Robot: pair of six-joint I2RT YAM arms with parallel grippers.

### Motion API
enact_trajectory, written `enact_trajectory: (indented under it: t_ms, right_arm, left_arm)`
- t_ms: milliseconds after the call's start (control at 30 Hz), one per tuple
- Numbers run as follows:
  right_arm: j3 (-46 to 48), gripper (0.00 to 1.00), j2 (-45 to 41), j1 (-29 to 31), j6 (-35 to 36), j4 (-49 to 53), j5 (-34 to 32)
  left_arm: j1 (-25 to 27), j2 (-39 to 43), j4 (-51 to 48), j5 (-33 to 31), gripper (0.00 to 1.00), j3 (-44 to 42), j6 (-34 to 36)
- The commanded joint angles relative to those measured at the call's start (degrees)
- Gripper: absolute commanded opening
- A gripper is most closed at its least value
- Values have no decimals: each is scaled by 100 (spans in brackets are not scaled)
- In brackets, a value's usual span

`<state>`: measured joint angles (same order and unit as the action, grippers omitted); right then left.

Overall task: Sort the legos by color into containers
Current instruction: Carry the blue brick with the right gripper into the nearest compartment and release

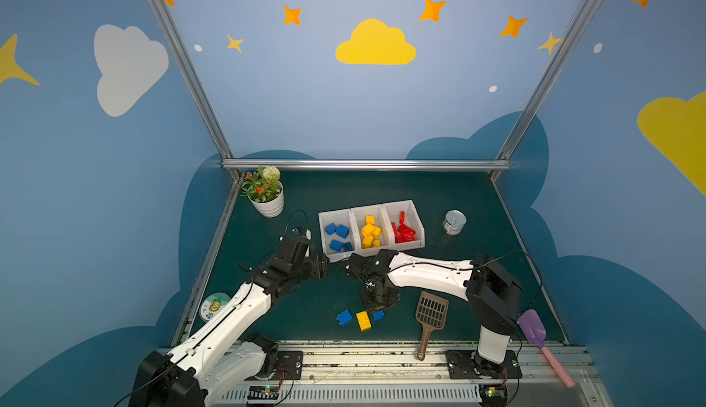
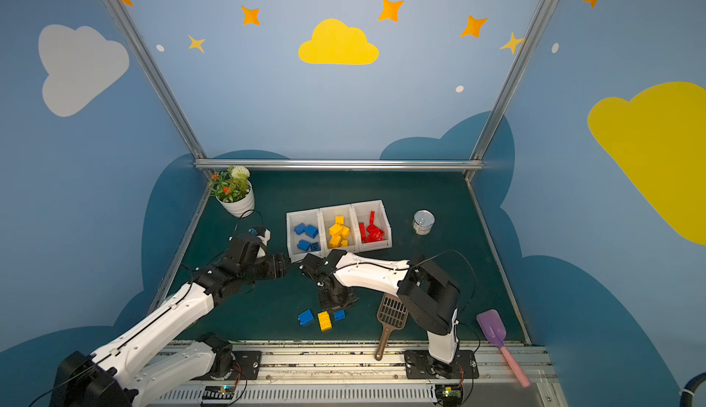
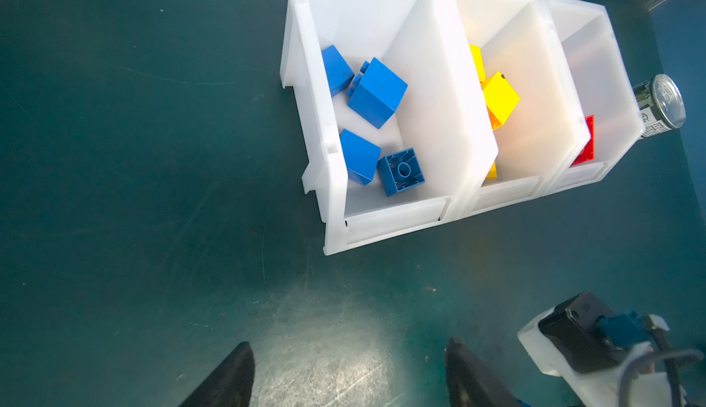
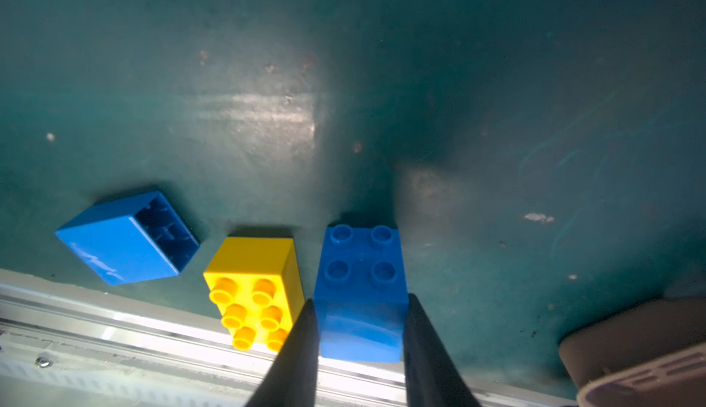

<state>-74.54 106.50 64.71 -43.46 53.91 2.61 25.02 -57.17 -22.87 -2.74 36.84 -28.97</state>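
my right hand (image 4: pixel 360 300) is snug on the blue brick (image 1: pixel 378 315) at lower centre in a top view, resting on the worktop (image 1: pixel 382 187); next, lift straight and carry to the blue bin (image 1: pixel 322 229).

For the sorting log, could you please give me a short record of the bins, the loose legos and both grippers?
bins: blue bin, yellow bin, red bin, side by side, each holding only its own colour
loose on mat: tipped blue brick, yellow brick, stud-up blue brick
left gripper: open, empty, over bare mat near the blue bin
right gripper: closed on the stud-up blue brick, which rests on the mat
unsorted: three bricks
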Motion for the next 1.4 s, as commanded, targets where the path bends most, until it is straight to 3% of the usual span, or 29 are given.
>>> enact_trajectory:
  t_ms: [0, 300, 700, 767, 867, 933, 1367]
  right_arm:
    - [-512, 27, -52, -121, 244, 438, -294]
    - [-2713, 27, 534, -947, 1410, 942, -560]
    - [-6337, 27, 2832, -1452, 2300, 1284, -71]
    - [-6497, 31, 3017, -1458, 2397, 1216, 26]
    - [-6480, 49, 3079, -1464, 2483, 1065, 107]
    - [-6480, 55, 3055, -1467, 2470, 1045, 117]
    - [-5967, 59, 2363, -1514, 2316, 990, -15]
  left_arm:
    - [-32, 114, 27, 13, 79, -41, -38]
    - [-41, 343, 14, 64, 79, -129, -22]
    - [-49, 241, -60, 195, 79, -80, -34]
    - [-47, 251, -79, 179, 79, -89, -29]
    - [-49, 300, -96, 171, 79, -116, -47]
    - [-49, 334, -105, 178, 80, -140, -56]
    - [-50, 384, -181, 324, 79, -221, -129]
